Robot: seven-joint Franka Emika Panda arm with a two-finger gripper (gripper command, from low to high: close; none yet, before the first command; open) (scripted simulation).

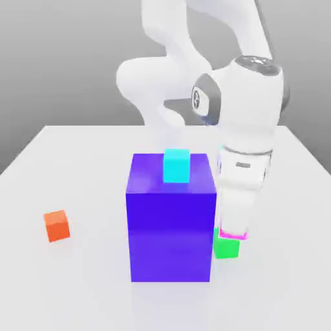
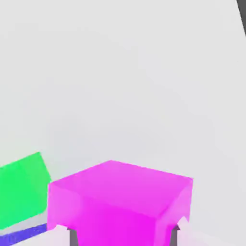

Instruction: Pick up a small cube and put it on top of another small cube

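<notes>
The gripper [image 1: 233, 231] is clamping the magenta cube [image 2: 120, 202] just above the green cube [image 1: 226, 247], beside the big blue block [image 1: 171, 220].

The pickup is looking complete; the cubes appear nearly touching, so lowering, releasing and backing off the counter [image 1: 77, 284] are remaining.

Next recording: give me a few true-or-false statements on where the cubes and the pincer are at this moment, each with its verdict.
1. The pincer holds the small magenta cube. True.
2. The small cyan cube sits on the large blue-purple block. True.
3. The small orange cube is stacked on the small green cube. False: it lies alone on the white table, at the exterior view's left.
4. The green cube rests on the blue-purple block. False: it stands on the table beside it.
</notes>
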